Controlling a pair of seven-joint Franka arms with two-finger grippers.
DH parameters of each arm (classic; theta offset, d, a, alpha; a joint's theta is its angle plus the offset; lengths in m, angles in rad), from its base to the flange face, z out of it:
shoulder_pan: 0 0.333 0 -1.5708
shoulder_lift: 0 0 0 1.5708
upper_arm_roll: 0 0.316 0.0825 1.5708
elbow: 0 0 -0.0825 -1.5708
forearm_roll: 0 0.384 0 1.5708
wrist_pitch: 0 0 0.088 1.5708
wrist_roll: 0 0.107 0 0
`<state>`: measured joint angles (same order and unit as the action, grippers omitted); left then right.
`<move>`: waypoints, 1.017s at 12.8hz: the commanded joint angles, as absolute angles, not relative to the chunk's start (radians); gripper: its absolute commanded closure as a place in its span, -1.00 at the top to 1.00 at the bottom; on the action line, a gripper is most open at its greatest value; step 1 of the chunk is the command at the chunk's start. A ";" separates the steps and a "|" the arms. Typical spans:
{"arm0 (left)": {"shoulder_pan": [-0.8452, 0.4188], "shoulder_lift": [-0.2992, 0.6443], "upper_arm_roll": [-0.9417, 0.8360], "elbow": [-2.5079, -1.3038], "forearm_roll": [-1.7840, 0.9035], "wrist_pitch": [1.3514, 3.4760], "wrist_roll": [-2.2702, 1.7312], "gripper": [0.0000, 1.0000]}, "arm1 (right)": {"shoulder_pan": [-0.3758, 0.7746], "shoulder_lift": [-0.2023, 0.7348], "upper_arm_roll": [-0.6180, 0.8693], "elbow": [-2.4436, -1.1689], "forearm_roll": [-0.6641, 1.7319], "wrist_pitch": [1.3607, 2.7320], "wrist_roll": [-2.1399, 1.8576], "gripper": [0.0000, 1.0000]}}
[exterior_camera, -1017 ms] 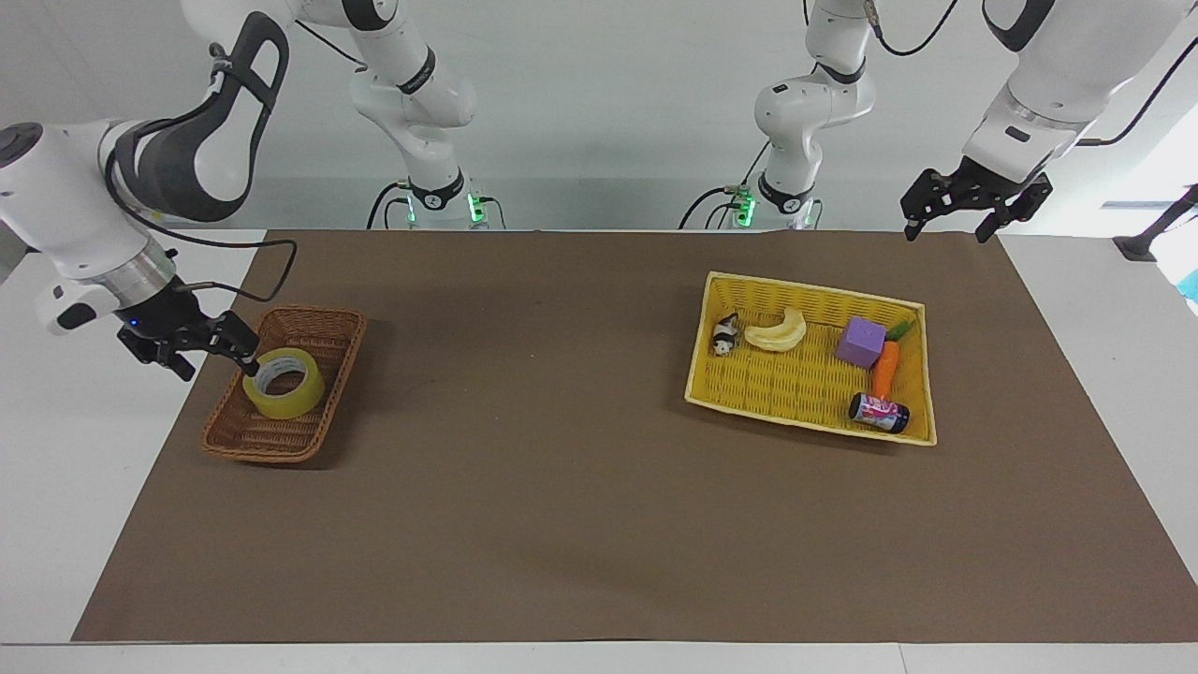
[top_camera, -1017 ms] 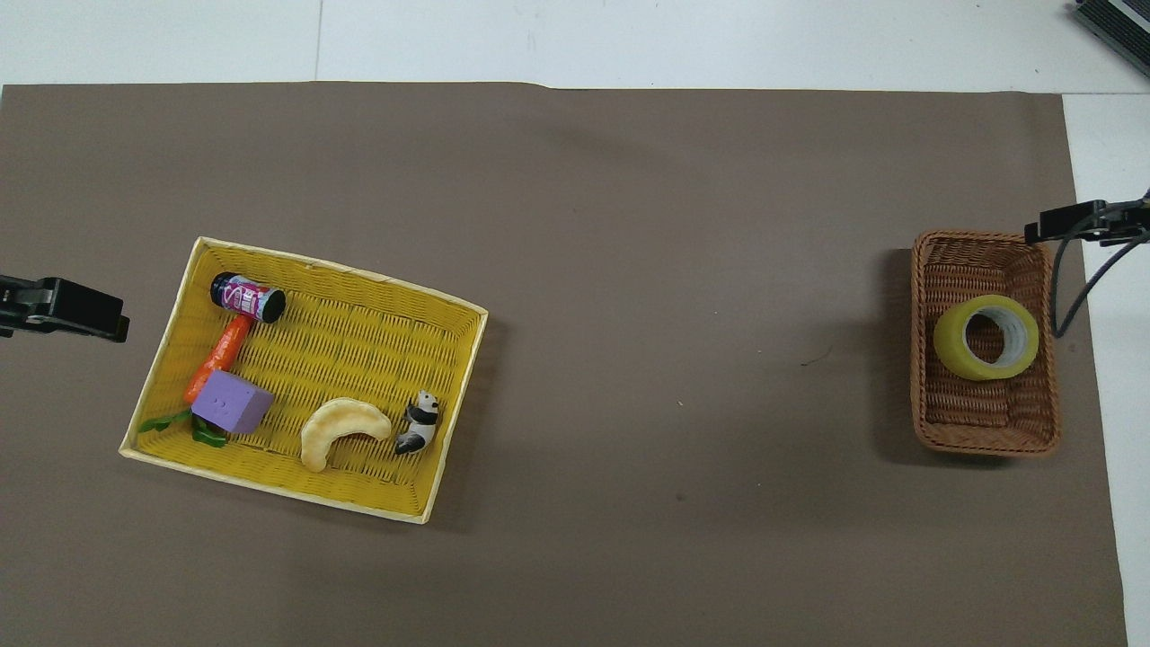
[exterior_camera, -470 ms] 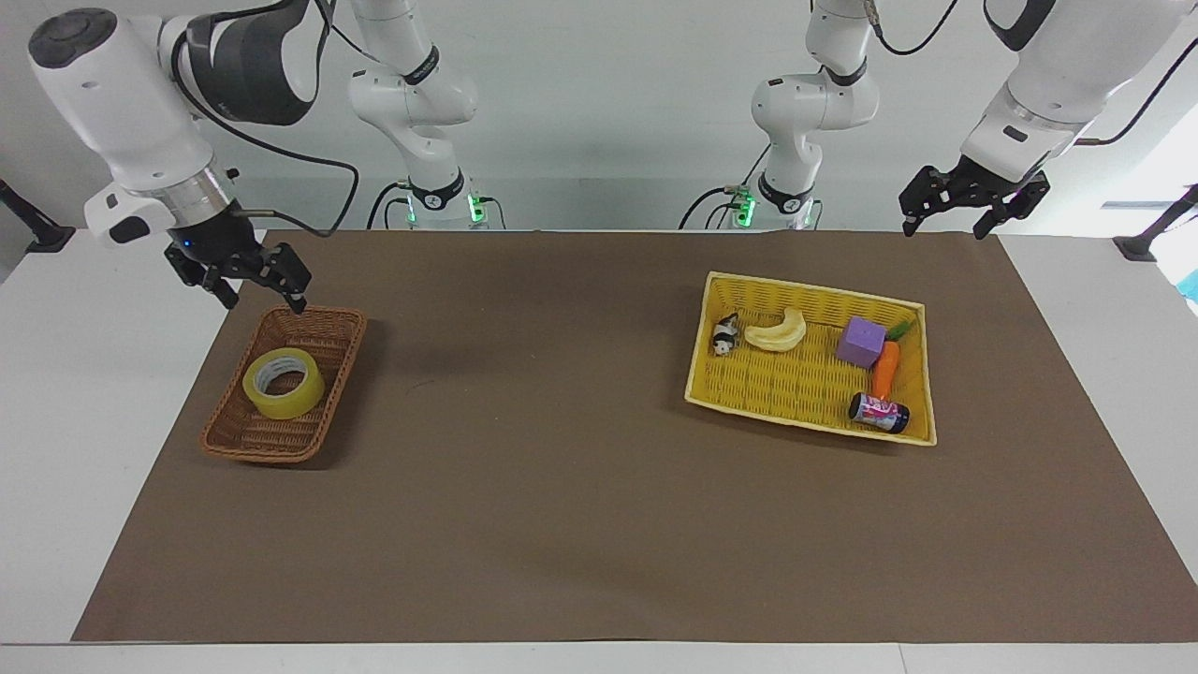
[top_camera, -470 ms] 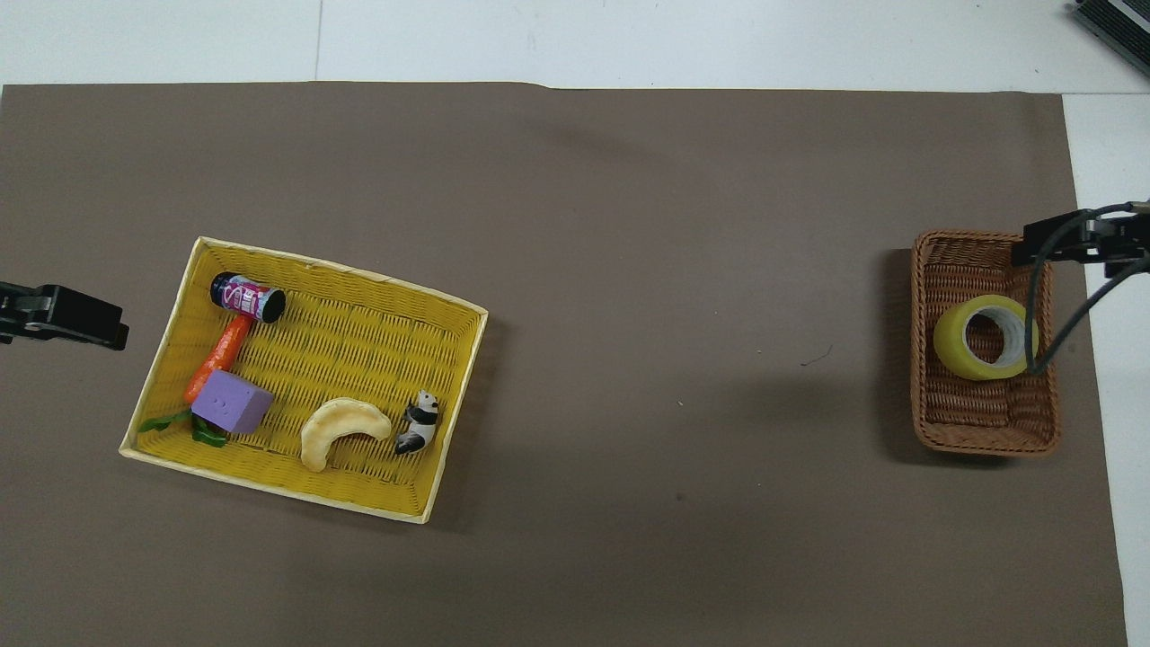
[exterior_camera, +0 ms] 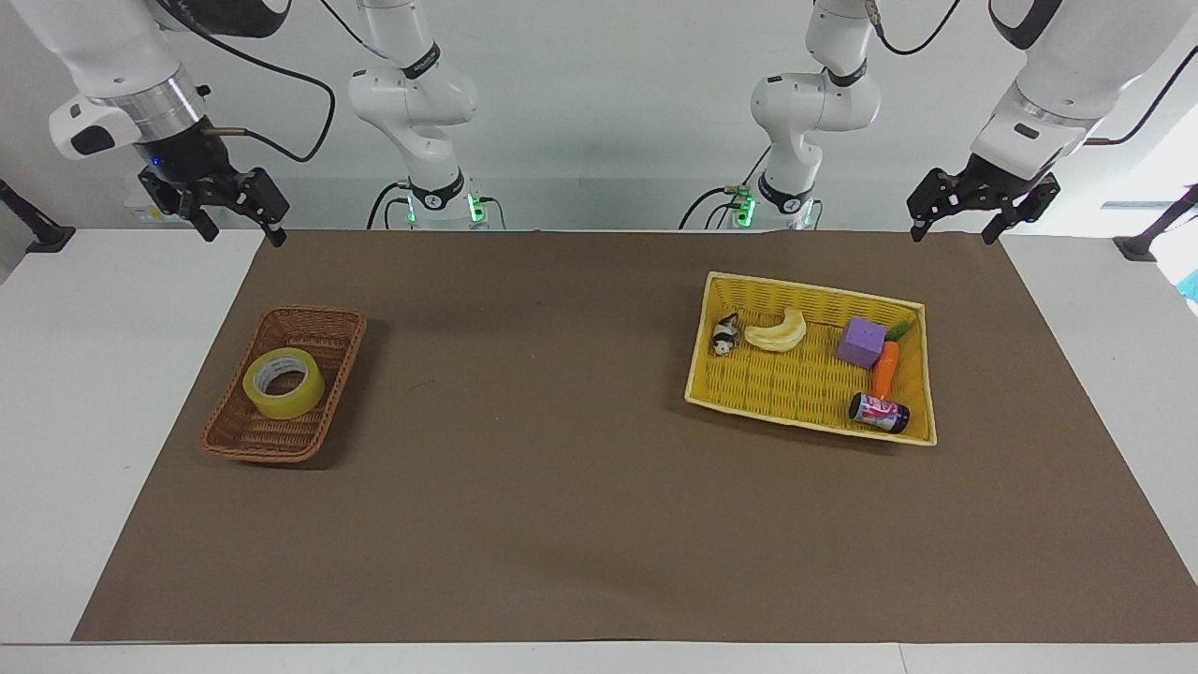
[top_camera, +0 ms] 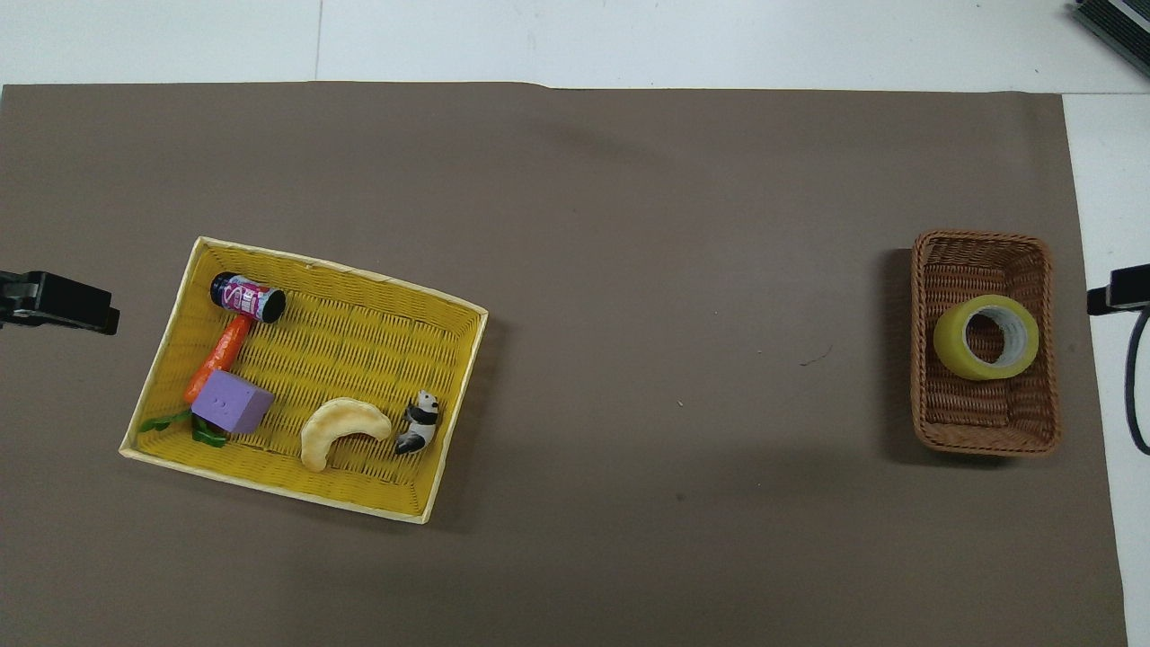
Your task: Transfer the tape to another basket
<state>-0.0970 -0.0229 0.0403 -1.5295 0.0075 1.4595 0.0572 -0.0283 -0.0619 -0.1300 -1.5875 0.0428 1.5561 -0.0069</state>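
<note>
The tape (exterior_camera: 284, 382) is a yellowish roll that lies flat in the small brown wicker basket (exterior_camera: 267, 440) toward the right arm's end of the table. It shows in the overhead view (top_camera: 986, 337) in the same basket (top_camera: 984, 429). My right gripper (exterior_camera: 241, 229) is open and empty. It is raised over the mat's edge on the outer side of that basket, and only its tip (top_camera: 1114, 292) shows from above. My left gripper (exterior_camera: 951, 229) is open and empty. It waits over the mat's side near the yellow basket (exterior_camera: 810, 290) and shows from above (top_camera: 58, 303).
The yellow basket (top_camera: 341, 270) holds a pale banana (exterior_camera: 777, 332), a purple block (exterior_camera: 861, 342), a carrot (exterior_camera: 884, 368), a small can (exterior_camera: 878, 413) and a panda figure (exterior_camera: 724, 337). A brown mat (exterior_camera: 562, 468) covers the table between the two baskets.
My right gripper has risen from well above the brown basket and drawn back toward the robots, empty. The tape stays in the basket. The left gripper has barely moved.
</note>
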 commanded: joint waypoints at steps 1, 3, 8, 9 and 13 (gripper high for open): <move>-0.100 -0.026 0.046 -1.522 0.017 1.460 0.058 1.00 | -0.023 -0.100 -0.112 -1.635 0.018 1.551 0.015 1.00; -0.097 -0.026 0.054 -1.522 0.017 1.462 0.058 1.00 | -0.031 -0.107 -0.115 -1.649 0.018 1.552 0.015 1.00; -0.098 -0.026 0.054 -1.522 0.017 1.462 0.058 1.00 | -0.035 -0.110 -0.123 -1.657 0.021 1.551 0.011 1.00; -0.098 -0.026 0.054 -1.522 0.017 1.462 0.058 1.00 | -0.032 -0.104 -0.115 -1.646 0.021 1.552 0.011 1.00; -0.098 -0.026 0.054 -1.523 0.017 1.462 0.058 1.00 | -0.020 -0.114 -0.103 -1.655 0.018 1.568 0.005 1.00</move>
